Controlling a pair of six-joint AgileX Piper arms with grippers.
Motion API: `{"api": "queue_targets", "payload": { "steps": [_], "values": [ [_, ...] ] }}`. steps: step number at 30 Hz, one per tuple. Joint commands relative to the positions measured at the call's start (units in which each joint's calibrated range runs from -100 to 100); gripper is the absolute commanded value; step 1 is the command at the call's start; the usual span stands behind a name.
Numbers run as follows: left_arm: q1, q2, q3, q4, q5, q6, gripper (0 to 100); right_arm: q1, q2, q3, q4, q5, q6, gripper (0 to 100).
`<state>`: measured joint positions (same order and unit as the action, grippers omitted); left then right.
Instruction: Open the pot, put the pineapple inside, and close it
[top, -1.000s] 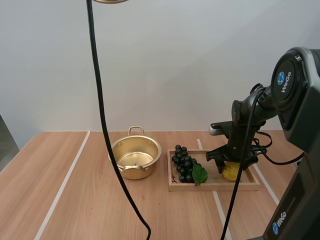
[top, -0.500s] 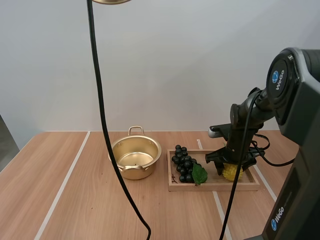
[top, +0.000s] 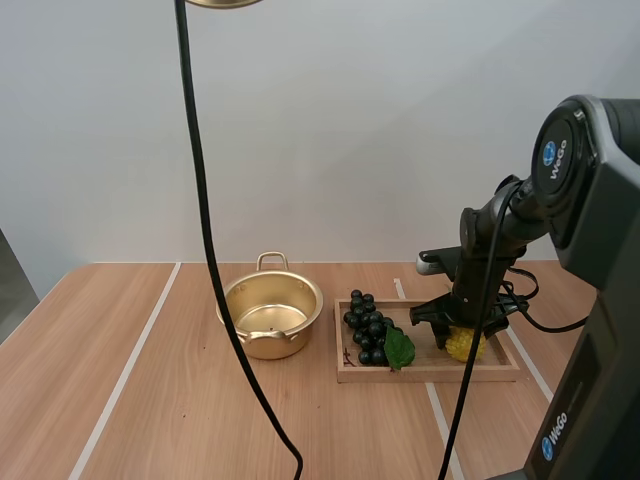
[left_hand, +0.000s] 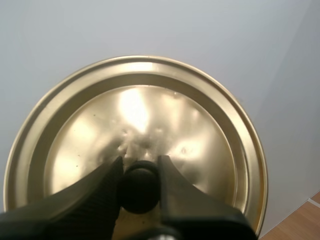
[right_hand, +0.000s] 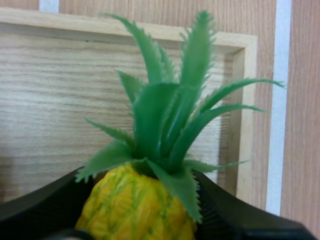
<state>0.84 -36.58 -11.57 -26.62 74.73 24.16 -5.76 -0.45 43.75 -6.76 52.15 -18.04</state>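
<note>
The gold pot stands open on the table, left of the wooden tray. Its gold lid hangs high above the table, its rim just showing at the lid's edge. My left gripper is shut on the lid's black knob. The yellow pineapple with green leaves sits in the tray's right half. My right gripper is lowered over it. In the right wrist view its black fingers press both sides of the pineapple.
A bunch of dark grapes with a green leaf lies in the tray's left half, between the pineapple and the pot. Bare table stretches left of and in front of the pot.
My right gripper's fingers have drawn in against the pineapple's sides, and the arm has shifted slightly. The lid stays held up high.
</note>
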Motion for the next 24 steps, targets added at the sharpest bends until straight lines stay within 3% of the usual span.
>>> {"api": "queue_targets", "payload": {
  "steps": [1,12,16,24],
  "values": [
    [0.09,-0.33,-0.38,-1.06,-1.13,0.19,0,-0.17,0.45,-1.66,-1.02,1.82,-0.05,0],
    [0.09,-1.96,-0.38,-0.82,-1.52,0.2,0,-0.17,-9.68,-23.7,-0.78,19.13,-1.72,0],
    [0.09,-2.99,-0.38,-0.82,-1.86,0.2,0,0.37,-12.23,-31.98,3.72,25.98,-6.32,0],
    [0.09,-3.6,-3.15,-0.82,-2.4,0.2,0,5.66,-12.99,-43.62,9.19,38.23,-8.45,0]
  ]
}}
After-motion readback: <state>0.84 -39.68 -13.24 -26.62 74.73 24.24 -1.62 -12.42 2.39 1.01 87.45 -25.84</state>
